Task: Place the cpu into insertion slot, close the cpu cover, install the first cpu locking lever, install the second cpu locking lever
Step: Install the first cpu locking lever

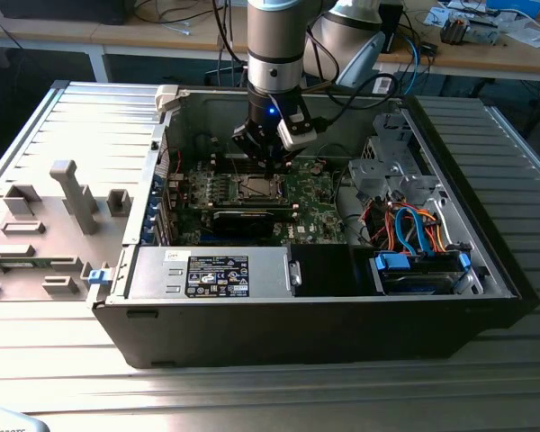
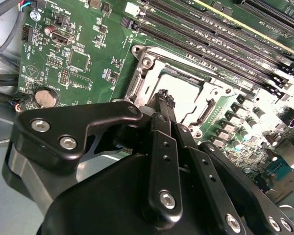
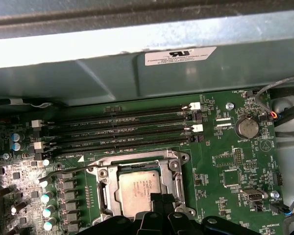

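Note:
The cpu (image 3: 137,188) lies flat in the socket on the green motherboard, its silver-grey top showing through the window of the cpu cover (image 3: 137,164). The cover (image 2: 198,88) lies down over the chip. My gripper (image 3: 162,199) hovers at the socket's edge with its black fingers pressed together and nothing between them. In the second wrist view the fingertips (image 2: 160,94) of my gripper (image 2: 165,99) stand at the rim of the cover. A thin wire locking lever (image 3: 68,172) runs along one side of the socket. In the exterior view my gripper (image 1: 268,164) reaches down over the socket inside the open computer case.
Several black memory slots (image 3: 127,129) run beside the socket. A coin battery (image 3: 247,127) sits on the board. The case wall (image 3: 147,68) rises close behind the slots. A drive bay with blue and orange cables (image 1: 414,238) fills the case toward the exterior view's right.

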You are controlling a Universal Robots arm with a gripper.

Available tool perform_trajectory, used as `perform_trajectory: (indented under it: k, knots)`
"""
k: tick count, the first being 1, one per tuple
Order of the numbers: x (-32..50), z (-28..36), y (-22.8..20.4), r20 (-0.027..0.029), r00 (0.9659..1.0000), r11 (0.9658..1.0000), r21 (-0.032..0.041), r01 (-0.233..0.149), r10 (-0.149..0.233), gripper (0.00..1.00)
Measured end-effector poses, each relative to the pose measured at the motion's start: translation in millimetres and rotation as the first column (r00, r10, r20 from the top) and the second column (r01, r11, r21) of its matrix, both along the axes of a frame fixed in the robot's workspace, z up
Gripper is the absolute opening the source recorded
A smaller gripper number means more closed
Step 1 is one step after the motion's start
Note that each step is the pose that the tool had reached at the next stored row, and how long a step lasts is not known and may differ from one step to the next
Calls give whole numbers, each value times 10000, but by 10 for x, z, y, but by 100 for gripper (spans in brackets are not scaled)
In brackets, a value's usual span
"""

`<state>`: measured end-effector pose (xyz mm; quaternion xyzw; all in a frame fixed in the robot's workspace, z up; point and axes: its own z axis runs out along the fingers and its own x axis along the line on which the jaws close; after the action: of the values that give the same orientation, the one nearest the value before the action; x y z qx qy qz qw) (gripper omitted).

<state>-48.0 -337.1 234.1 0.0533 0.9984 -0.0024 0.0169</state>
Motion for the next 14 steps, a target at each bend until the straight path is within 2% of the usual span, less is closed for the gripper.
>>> perform_trajectory:
  k: [14]
  knots:
    - [0,25,0,0,10000,10000,-1,0,0,11]
